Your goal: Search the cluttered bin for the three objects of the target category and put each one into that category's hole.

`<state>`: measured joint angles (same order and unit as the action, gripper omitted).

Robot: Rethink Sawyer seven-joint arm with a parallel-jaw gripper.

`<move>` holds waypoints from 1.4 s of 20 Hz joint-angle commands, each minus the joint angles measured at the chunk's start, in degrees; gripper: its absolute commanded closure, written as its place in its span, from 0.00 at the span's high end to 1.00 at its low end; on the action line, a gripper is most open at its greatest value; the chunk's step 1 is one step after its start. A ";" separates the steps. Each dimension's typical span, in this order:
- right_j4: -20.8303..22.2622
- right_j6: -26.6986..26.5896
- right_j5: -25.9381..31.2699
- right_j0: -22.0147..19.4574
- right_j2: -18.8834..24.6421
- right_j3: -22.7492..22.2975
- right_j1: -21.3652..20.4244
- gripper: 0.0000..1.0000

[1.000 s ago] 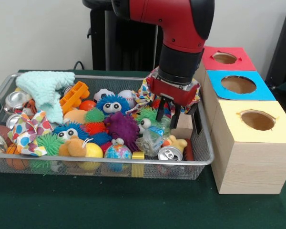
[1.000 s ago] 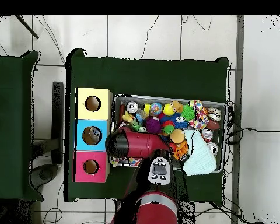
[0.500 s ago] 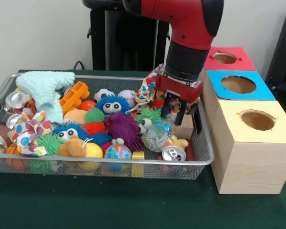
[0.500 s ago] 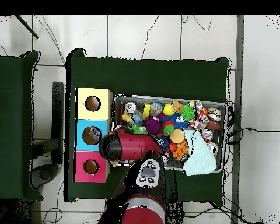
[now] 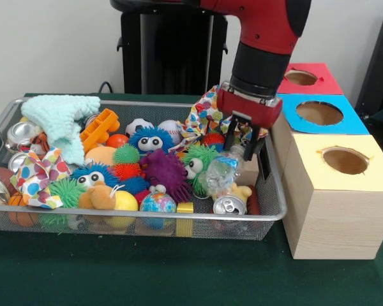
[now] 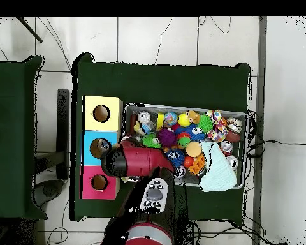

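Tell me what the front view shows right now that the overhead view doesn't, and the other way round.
Only the front view shows the hand under the red wrist, with a crumpled clear plastic bottle hanging between its fingers above the bin's right end, plus the silver can by the near rim. Only the overhead view shows the whole green table and the arm covering the bin's box-side end. Both show the mesh bin of toys and the yellow box, blue box and red box.
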<state>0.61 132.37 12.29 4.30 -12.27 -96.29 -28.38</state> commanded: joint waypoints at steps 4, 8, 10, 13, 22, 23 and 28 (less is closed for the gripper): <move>-4.29 10.08 4.17 0.92 0.70 -4.58 -5.53 0.00; -5.12 10.79 5.08 2.81 -0.53 -6.22 -7.27 0.00; -5.93 11.21 5.87 3.81 -1.20 -6.29 -7.59 0.00; -7.38 11.90 8.27 5.70 -2.92 -5.59 -8.27 0.00; -12.31 15.04 11.74 12.28 -7.05 -5.70 -8.61 0.00; -12.81 15.02 12.00 12.57 -7.19 -5.63 -8.61 0.00; -15.86 16.41 11.82 15.46 -8.15 -6.17 -7.77 0.00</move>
<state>-10.54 132.37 18.31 18.38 -20.63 -99.72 -36.56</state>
